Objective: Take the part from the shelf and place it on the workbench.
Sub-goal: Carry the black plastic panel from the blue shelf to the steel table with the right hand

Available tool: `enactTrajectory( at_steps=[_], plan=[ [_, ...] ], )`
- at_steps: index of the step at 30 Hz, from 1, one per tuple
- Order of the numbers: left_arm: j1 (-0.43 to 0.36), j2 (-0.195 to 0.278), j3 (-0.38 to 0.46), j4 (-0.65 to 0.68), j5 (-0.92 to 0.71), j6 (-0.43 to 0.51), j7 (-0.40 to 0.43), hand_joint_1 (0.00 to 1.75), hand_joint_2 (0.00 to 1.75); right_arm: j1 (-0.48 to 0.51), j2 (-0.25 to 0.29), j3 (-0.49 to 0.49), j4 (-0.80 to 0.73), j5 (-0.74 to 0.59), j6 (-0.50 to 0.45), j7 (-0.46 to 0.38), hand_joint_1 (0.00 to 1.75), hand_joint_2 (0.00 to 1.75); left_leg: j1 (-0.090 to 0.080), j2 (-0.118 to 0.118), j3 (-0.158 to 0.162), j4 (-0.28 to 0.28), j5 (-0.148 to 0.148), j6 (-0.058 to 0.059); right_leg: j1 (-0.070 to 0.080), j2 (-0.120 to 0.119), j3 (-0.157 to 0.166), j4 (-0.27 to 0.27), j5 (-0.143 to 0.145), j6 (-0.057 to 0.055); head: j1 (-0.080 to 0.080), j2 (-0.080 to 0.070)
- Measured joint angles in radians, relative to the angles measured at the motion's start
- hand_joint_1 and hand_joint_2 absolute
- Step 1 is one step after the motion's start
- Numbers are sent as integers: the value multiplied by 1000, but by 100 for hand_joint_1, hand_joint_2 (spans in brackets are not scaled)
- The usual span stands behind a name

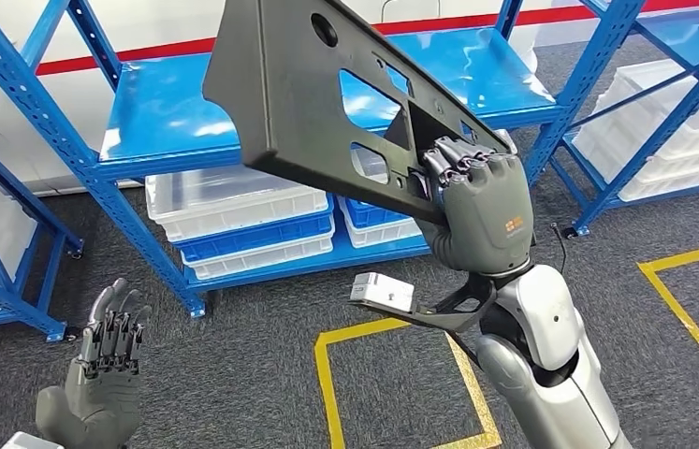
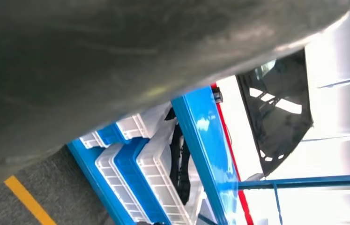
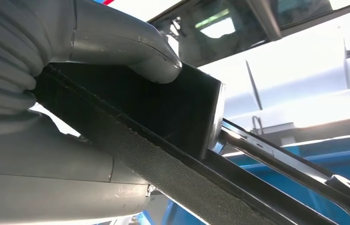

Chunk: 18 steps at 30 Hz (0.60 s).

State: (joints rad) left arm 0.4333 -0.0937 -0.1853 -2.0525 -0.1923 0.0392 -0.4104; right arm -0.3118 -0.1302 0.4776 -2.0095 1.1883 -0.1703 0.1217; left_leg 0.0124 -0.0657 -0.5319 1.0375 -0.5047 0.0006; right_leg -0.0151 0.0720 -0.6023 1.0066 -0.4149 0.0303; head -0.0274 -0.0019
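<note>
Held up in front of the blue shelf (image 1: 167,122): big dark part (image 1: 308,94), long side tilted, pinched at its low end by right robot hand (image 1: 481,210); left robot hand (image 1: 102,374) low, spread, holding nothing.

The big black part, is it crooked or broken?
The black part is tilted in the air, held by its lower edge in the right hand over the blue shelf. That is just carrying. No cracks show. The left hand holds nothing.
</note>
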Motion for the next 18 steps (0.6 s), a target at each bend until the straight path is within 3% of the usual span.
enactTrajectory(
  at_steps=[2, 4, 5, 7, 9, 10, 11, 13, 15, 17, 18],
  plan=[
    [0, 0, 0, 0, 0, 0, 0, 0, 0, 2, 0, -1, 0, 0, 0, 0, 175, 175, -6, 11, -1, -8, 7, 6, -3, 16, -9, -1, 11, 17, -3, 0],
    [-3, -1, 0, 0, 0, 0, 0, 0, 0, 2, -1, -2, -1, 0, 0, 0, 175, 175, -3, 35, -8, -18, 22, 20, -1, 4, -30, 18, 0, 23, -3, 0],
    [-3, -2, 0, 0, 0, 0, 0, 0, 0, 2, -2, -2, -2, 0, 0, 0, 175, 175, 0, 48, -15, -23, 31, 28, 1, -13, -48, 49, -21, 21, -1, 0],
    [-2, -3, 1, 0, 0, 0, 0, 0, 0, 1, -2, -2, -3, 0, 0, 0, 175, 175, 3, 73, -33, -26, 44, 36, -1, -51, -99, 169, -90, 17, 2, 0],
    [-2, -3, 1, 0, 0, 0, 0, 0, 0, 2, -1, -2, -3, 0, 0, 0, 175, 175, 4, 98, -52, -25, 56, 34, -9, -61, -133, 279, -132, 27, 1, 0],
    [-2, -3, 1, 0, 0, 0, 0, 0, 0, 3, -1, -2, -3, 0, 0, 0, 175, 175, 6, 111, -59, -25, 61, 31, -13, -63, -125, 286, -130, 39, 2, 0],
    [-2, -3, 1, 0, 0, 0, 0, 0, 0, 3, -1, -2, -3, 0, 0, 0, 175, 175, 9, 123, -66, -25, 66, 27, -17, -69, -94, 249, -113, 53, 2, 0],
    [-2, -3, 2, 0, 0, 0, 0, 0, 0, 2, -2, -2, -3, 0, 0, 0, 175, 175, 12, 145, -74, -24, 74, 15, -21, -104, 9, 96, -73, 77, 4, 0],
    [-1, -3, 2, 0, 0, 0, -1, 0, 0, 3, -2, -2, -4, 0, -1, -1, 175, 175, 9, 163, -77, -23, 82, 1, -14, -127, 73, -8, -53, 72, 7, 0],
    [0, -3, 2, 0, 0, 0, -2, 0, 0, 9, -3, -3, -5, 0, -1, -1, 175, 175, 6, 178, -78, -23, 91, -12, -7, -114, 69, -18, -47, 50, 6, 0],
    [0, -3, 3, 0, 0, 0, -3, 0, 0, 12, -3, -4, -5, 0, -2, -1, 175, 175, 8, 177, -80, -21, 90, -18, -11, -106, 63, -18, -44, 41, 6, 0]
  ],
)
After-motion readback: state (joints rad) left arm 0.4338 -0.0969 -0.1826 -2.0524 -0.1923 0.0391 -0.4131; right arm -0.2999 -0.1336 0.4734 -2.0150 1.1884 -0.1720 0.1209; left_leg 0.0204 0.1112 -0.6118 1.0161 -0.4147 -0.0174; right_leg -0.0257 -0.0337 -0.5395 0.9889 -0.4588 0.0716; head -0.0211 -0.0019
